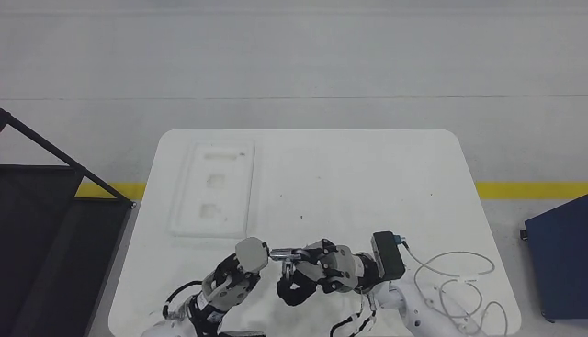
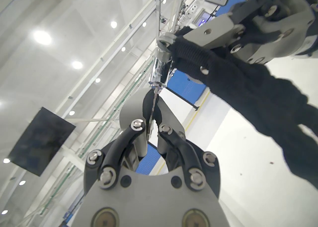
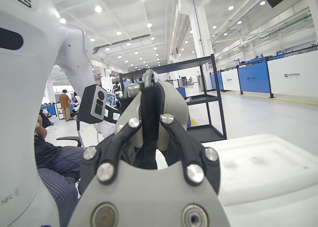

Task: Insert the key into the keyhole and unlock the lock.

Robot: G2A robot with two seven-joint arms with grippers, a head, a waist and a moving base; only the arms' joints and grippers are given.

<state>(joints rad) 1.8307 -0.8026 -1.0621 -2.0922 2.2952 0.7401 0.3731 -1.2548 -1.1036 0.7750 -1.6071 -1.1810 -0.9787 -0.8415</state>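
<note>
White table (image 1: 367, 181) carries a white foam tray (image 1: 213, 190). Right gripper (image 3: 149, 89) hangs past the tray's robot-side end, above the table. Its jaws are clamped on the lock (image 2: 161, 64), with the shackle poking beyond the fingertips. Left gripper (image 2: 152, 101) sits just off the tray's near corner, between tray and right gripper — jaws pinching the key (image 2: 155, 92). Key tip meets the lock's bottom end — insertion depth unclear.

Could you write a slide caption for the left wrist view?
Left gripper holds the key, tip at the base of the lock gripped by the right gripper.
</note>
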